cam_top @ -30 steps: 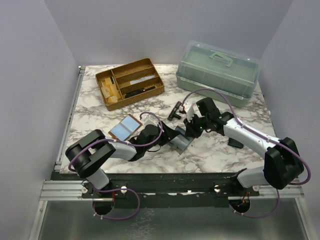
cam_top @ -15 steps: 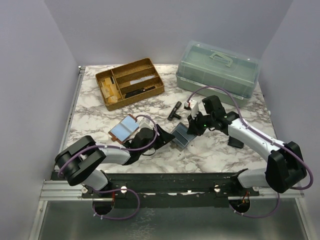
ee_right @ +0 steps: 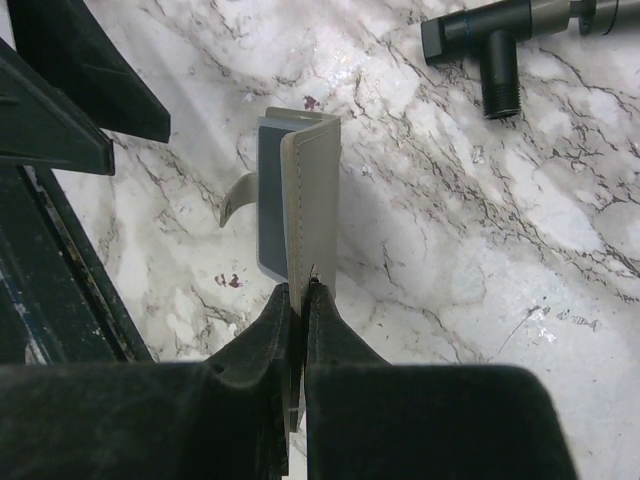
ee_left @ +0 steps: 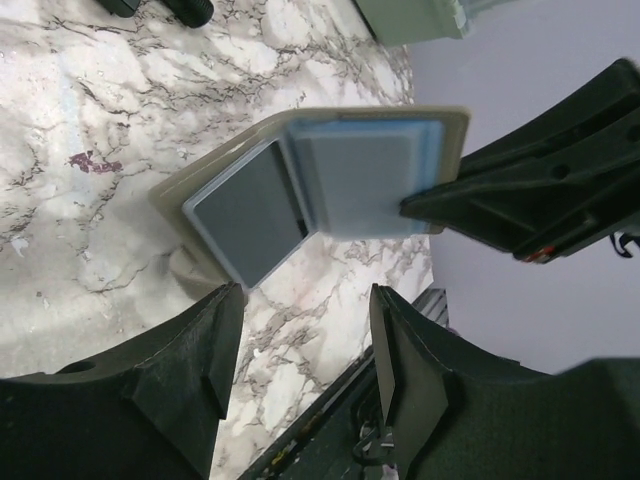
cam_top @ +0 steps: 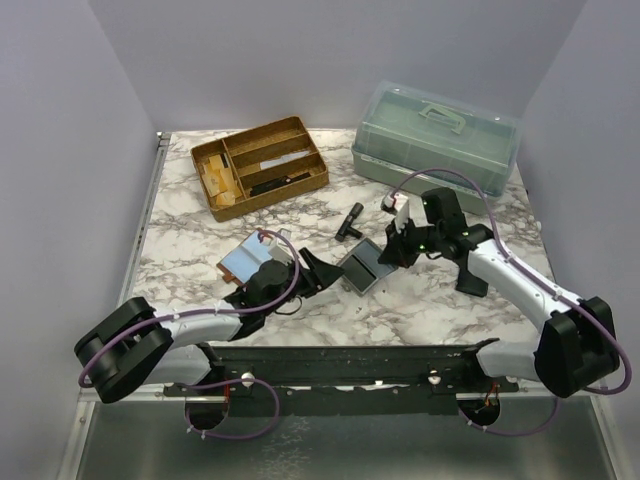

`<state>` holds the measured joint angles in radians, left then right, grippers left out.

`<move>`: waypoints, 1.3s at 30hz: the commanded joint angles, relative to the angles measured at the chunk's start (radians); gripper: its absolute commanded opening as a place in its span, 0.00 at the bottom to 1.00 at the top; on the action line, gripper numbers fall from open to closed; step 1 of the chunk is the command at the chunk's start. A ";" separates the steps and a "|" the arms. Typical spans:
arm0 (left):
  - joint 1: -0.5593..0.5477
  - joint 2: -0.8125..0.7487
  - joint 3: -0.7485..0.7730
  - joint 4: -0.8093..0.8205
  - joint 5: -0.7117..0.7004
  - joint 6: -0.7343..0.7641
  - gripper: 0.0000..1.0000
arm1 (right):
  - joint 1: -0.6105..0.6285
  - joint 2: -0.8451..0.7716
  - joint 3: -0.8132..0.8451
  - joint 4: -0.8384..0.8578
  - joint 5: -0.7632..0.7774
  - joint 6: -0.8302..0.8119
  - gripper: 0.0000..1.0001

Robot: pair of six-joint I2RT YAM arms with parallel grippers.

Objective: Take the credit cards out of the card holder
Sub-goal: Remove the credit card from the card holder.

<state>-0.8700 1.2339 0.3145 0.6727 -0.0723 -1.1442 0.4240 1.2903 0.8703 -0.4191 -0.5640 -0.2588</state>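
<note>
Another open holder: two light-blue rectangles, side by side, flat on the counter (cam_top: 200, 230), partly behind the left arm.

Top view. Card holder (cam_top: 360, 270) at mid-counter, spread open between the arms. Right end effector (cam_top: 388, 252) at its far flap. Left end effector (cam_top: 328, 275) just beside its near side, facing it. Black T-shaped tool (cam_top: 350, 220) near, apart from the holder.

Left wrist view. Holder (ee_left: 250, 215) like an open book, held up off the counter. Pale blue card (ee_left: 360, 180) sitting in one leaf. Right end effector (ee_left: 430, 205) pinches that leaf's edge, probably to keep the pocket exposed. Left end effector (ee_left: 305, 300) spread apart, nothing between its fingers, lined up on the card.

Right wrist view. Right end effector (ee_right: 300, 290) clenched on the beige flap of the holder (ee_right: 310, 190), seen edge-on and upright.
</note>
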 commanded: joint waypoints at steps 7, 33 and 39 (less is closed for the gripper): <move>0.005 0.018 -0.064 0.169 0.044 0.186 0.66 | -0.196 -0.098 -0.015 0.022 -0.347 0.062 0.00; 0.011 -0.092 -0.018 0.233 0.046 0.070 0.73 | -0.327 -0.123 -0.028 0.041 -0.540 0.101 0.00; 0.011 0.019 0.052 0.231 0.055 0.077 0.63 | -0.327 -0.130 -0.031 0.038 -0.536 0.099 0.00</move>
<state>-0.8631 1.1942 0.3157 0.9363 -0.0074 -1.0618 0.1028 1.1683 0.8528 -0.4091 -1.0637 -0.1711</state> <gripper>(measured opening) 0.650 0.052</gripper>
